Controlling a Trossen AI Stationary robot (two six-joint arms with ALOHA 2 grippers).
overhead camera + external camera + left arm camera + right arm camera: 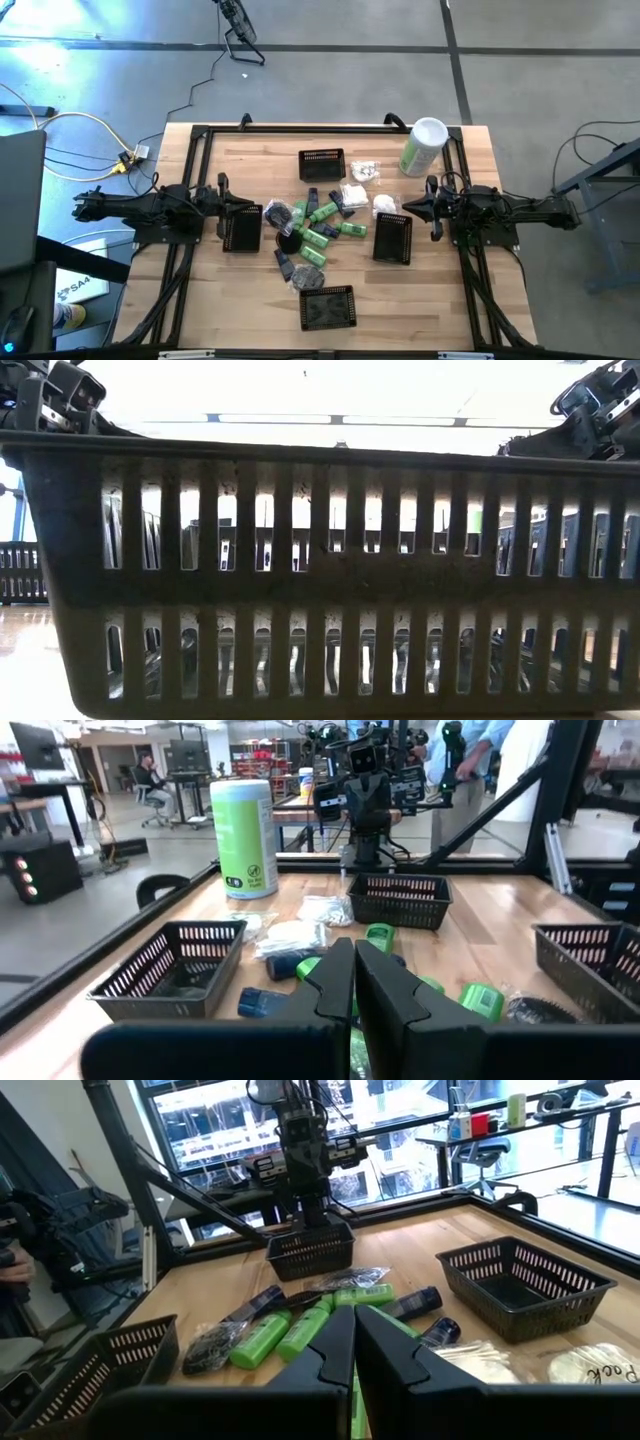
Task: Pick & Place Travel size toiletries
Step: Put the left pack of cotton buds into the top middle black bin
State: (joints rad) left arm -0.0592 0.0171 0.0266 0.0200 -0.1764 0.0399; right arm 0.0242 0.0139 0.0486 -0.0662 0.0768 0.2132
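table [250, 150]: wood | on it: 4 black baskets [321, 165], toiletries [318, 225] mid, green canister [422, 147]

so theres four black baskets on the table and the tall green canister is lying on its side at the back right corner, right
Not quite. The canister stands upright with its white lid on top, as the left wrist view shows. The rest holds: four black baskets on the table, canister at the back right corner.

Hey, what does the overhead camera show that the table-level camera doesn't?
Only the high view shows the pile of bright green tubes, white crinkly packets, the tall pale-green canister with white lid and the bare wooden table. Only the low view shows the slotted wall of the black mesh basket up close, filling the picture. Both show that nearest basket and parts of both arms.
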